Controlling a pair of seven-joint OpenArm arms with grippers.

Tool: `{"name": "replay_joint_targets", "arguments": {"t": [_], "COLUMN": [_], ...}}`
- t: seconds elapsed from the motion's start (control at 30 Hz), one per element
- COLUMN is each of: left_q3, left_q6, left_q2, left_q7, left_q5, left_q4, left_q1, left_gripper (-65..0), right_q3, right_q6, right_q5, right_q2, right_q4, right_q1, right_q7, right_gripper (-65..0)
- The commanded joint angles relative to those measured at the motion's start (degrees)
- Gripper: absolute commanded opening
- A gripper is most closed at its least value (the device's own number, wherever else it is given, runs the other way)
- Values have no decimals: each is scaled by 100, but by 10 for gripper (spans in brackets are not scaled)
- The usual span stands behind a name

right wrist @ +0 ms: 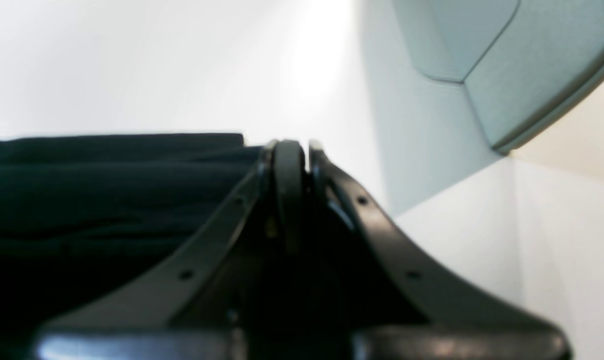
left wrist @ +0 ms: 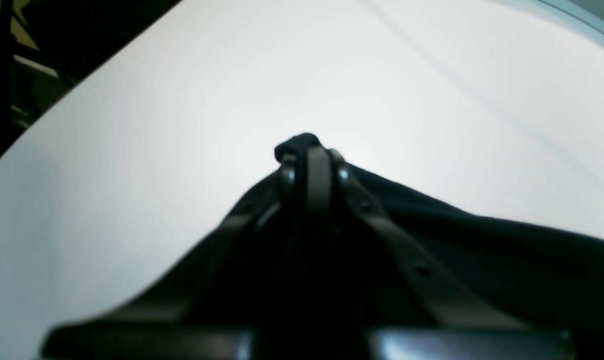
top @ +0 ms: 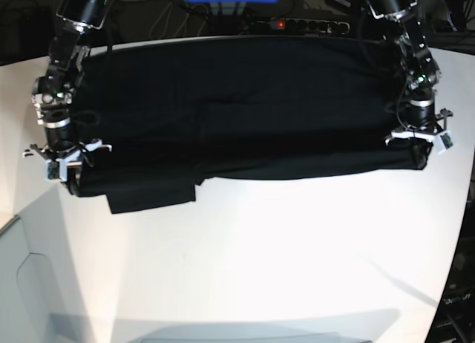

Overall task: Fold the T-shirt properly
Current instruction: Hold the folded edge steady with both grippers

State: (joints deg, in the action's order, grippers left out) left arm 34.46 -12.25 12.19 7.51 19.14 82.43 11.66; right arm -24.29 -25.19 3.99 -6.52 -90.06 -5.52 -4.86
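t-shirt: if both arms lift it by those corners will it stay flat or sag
Probably sag: the T-shirt looks like soft cloth, already creased, with a flap hanging out at its near edge. The middle has no support between the left gripper and the right gripper, whose jaws are shut on its corners. It likely drapes rather than slips, since a bunched tip pokes past the left jaws.

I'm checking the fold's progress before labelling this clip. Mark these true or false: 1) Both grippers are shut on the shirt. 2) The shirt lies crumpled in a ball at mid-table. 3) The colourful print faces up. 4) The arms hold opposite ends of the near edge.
1) True: the left gripper and right gripper each pinch cloth of the T-shirt.
2) False: it is spread wide across the far part of the table.
3) False: only plain black cloth shows.
4) True: one arm is at each end of the shirt's near edge in the base view.
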Motion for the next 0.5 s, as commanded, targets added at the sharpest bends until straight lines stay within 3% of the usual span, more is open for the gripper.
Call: {"name": "replay_joint_targets", "arguments": {"t": [0.0,0.47], "left_q3": [49,22], "left_q6": [16,16], "left_q2": [78,-80], "left_q7": [-175,-184], "left_q5": [42,42], "left_q4": [139,95], "left_q1": [16,306], "left_gripper": [-642,-642], "right_q3": [-19,-10], "right_q6": [27,27], "right_q5": [-87,-52], "right_q2": [-73,-46], "right_q4": [-132,-88], "right_q1": [20,-639], "right_q7": [157,104], "right_gripper": [-650,-650]}}
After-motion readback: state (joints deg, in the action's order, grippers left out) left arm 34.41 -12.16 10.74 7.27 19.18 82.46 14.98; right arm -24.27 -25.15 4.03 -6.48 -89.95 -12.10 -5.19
